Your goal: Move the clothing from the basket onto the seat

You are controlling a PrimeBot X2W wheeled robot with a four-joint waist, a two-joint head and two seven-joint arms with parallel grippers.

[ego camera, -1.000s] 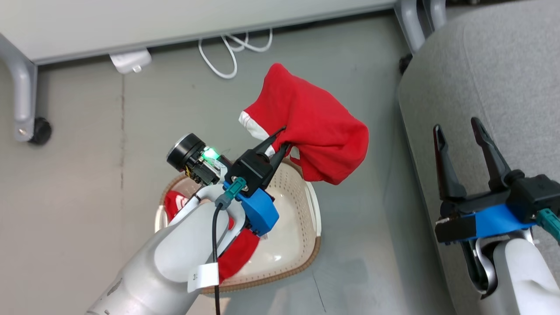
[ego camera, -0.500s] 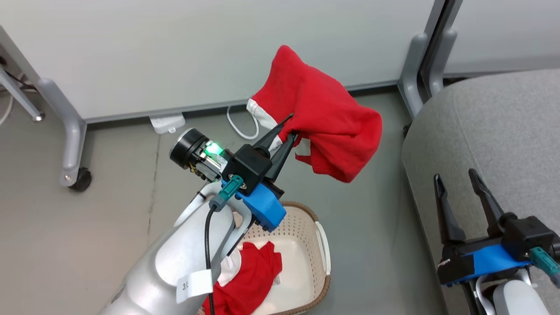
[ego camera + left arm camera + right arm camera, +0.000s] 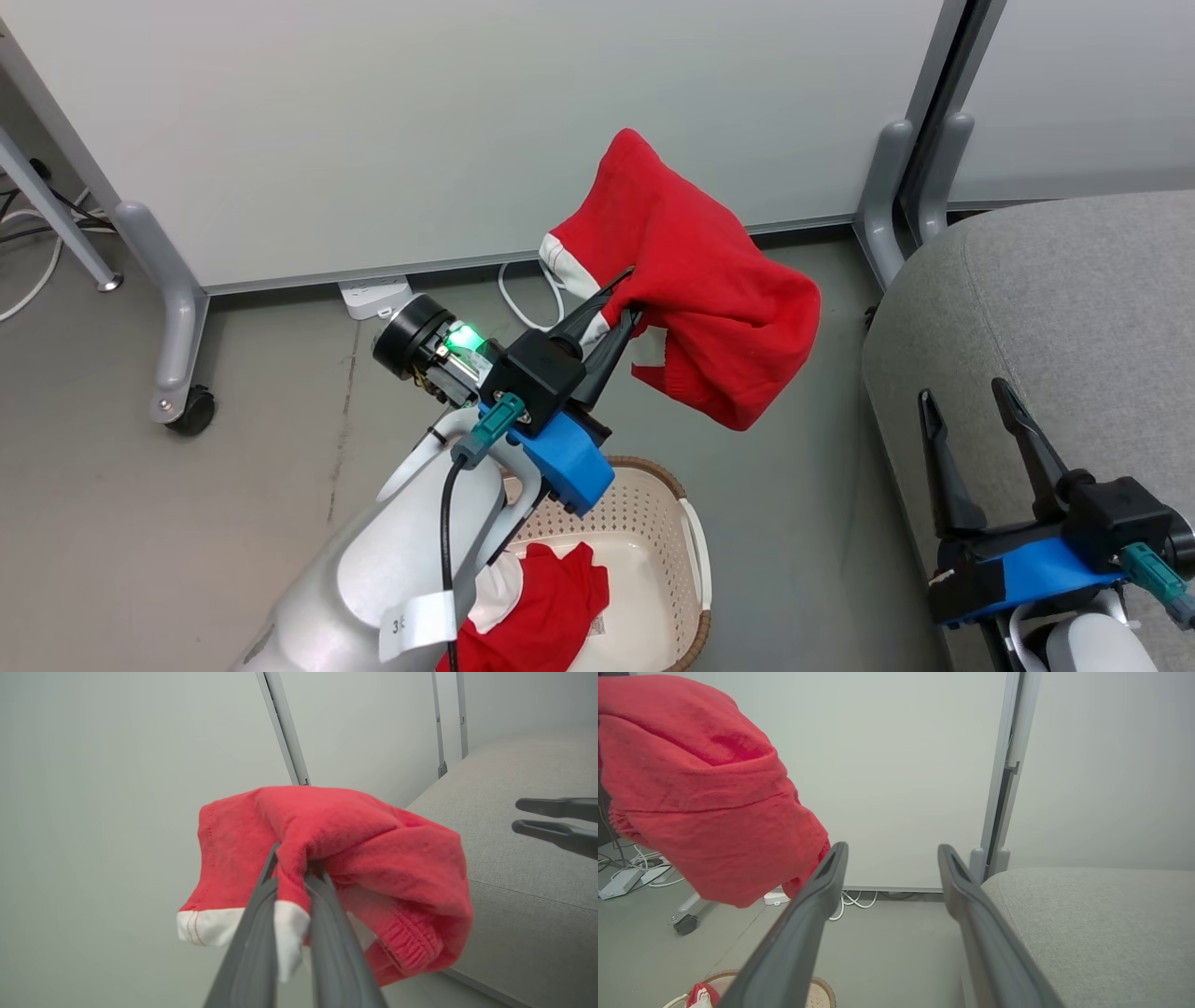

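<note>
Fingers of the left gripper (image 3: pixel 627 294) are pressed tight, pinching a red garment (image 3: pixel 709 308) by a fold near its white trim. It hangs in the air, clear of the basket (image 3: pixel 695 551) and short of the seat (image 3: pixel 1055 299). The right gripper (image 3: pixel 963 392) is spread wide over the seat's edge, holding nothing. Two garments in all: the second garment (image 3: pixel 551 607) lies in the one basket.

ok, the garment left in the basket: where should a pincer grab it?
I'd pinch the raised red fold at its top edge, coming straight down from above. The garment lies crumpled low in the basket, whose walls block the sides. The left forearm hides part of it.
</note>
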